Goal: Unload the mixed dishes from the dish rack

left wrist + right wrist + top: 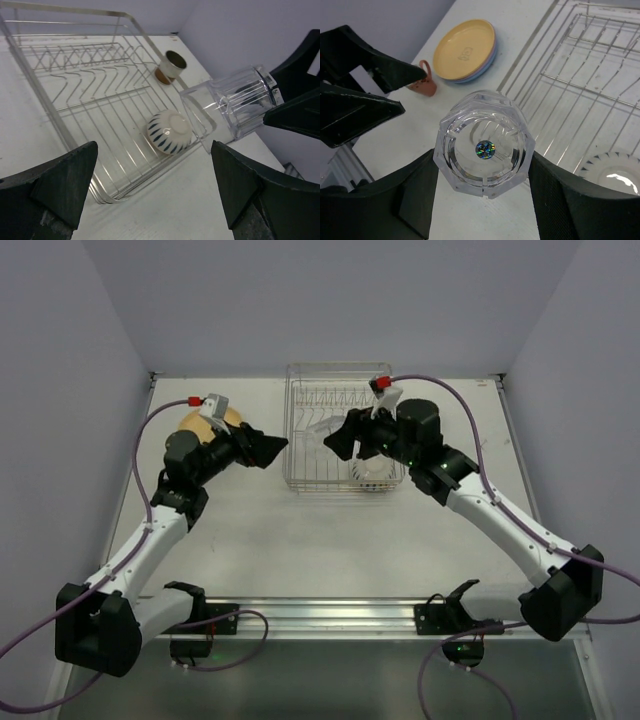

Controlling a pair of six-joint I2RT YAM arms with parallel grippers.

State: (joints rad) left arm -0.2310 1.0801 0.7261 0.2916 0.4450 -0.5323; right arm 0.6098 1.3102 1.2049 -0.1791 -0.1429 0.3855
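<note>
My right gripper is shut on the small clear glass and holds it in the air by the dish rack's left side. The glass also shows in the left wrist view. My left gripper is open and empty, pointing at the glass from the left. A white cup with blue marks lies in the rack. A brown cup stands by the rack's right rail. The yellow-orange plate tops a stack with a blue rim under it. The orange mug stands next to the stack.
The stack of plates and the mug sit at the table's back left, behind my left arm. Grey walls close in the table on three sides. A metal rail runs along the near edge.
</note>
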